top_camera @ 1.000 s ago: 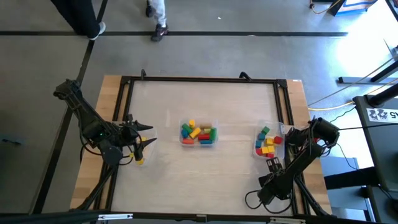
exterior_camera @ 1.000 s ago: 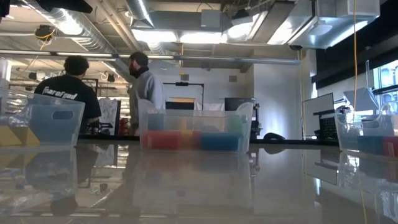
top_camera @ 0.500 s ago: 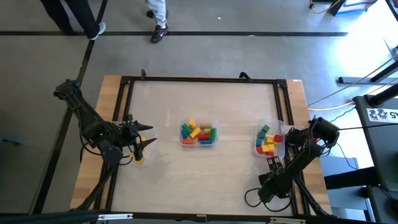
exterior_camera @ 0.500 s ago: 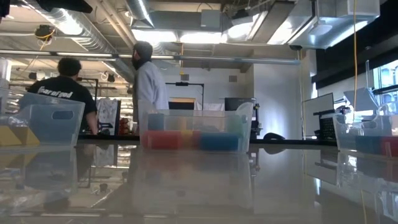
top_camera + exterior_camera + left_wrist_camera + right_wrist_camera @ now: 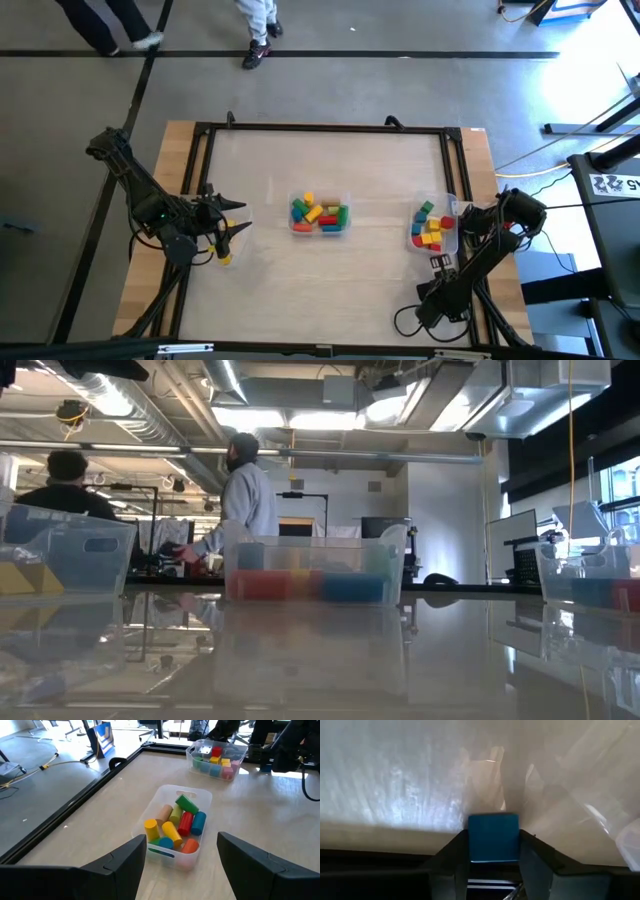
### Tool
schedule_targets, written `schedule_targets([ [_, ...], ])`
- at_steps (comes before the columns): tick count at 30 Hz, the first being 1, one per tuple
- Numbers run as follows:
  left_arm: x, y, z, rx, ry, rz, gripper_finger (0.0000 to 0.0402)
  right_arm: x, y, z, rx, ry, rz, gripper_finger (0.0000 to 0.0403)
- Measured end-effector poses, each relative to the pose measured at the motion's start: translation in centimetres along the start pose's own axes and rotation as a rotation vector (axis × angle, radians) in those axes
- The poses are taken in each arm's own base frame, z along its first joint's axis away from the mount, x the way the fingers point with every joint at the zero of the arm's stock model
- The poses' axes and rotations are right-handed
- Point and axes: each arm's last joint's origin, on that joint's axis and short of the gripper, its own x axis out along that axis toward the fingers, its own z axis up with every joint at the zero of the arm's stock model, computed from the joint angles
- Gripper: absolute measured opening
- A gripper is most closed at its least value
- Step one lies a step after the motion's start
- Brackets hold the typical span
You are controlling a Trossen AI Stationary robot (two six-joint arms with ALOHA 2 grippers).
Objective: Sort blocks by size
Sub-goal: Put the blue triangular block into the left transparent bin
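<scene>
Right gripper (image 5: 494,865) staying in place over the table, dark fingers pinching a small blue wooden cube (image 5: 493,836), left gripper (image 5: 181,855) spread wide, clear bin of coloured cylinders (image 5: 176,825) just ahead.

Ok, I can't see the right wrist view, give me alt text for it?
A blue block sits clamped between the right gripper's two dark fingers, filling the gap. Beyond it lies the pale table with glare; nothing else is identifiable.
</scene>
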Motion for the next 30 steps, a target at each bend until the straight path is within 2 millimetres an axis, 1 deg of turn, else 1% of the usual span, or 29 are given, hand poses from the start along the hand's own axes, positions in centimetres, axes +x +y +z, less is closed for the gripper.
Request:
schedule_targets([
  [3,0.0,0.0,0.0,0.0,0.0,0.0,0.0241,-0.3,0.1,0.1,-0.002,-0.013,-0.005,0.0133],
  [6,0.0,0.0,0.0,0.0,0.0,0.0,0.0241,-1.3,0.4,1.0,0.007,-0.07,0.019,0.0142],
  [9,0.0,0.0,0.0,-0.017,0.001,0.0,0.0241,-3.2,0.8,2.0,0.015,-0.153,0.05,0.0142],
  [12,0.0,0.0,0.0,-0.023,0.0,0.0,0.0241,-5.5,0.9,3.2,0.033,-0.264,0.049,0.0135],
  [16,0.0,0.0,0.0,-0.018,-0.002,0.003,0.0241,-8.8,0.1,5.4,0.065,-0.484,0.022,0.0137],
  [19,0.0,0.0,0.0,-0.019,-0.006,0.007,0.0241,-11.1,-1.2,7.4,0.079,-0.679,-0.027,0.0137],
  [22,0.0,0.0,0.0,-0.018,-0.006,0.007,0.0241,-13.0,-3.1,9.5,0.076,-0.883,-0.11,0.0135],
  [26,0.0,0.1,0.0,-0.045,-0.018,0.019,0.0241,-15.1,-6.1,12.0,0.079,-1.078,-0.202,0.0136],
  [30,0.0,0.1,0.0,-0.052,-0.019,0.019,0.0241,-16.8,-9.2,14.0,0.062,-1.223,-0.274,0.0137],
])
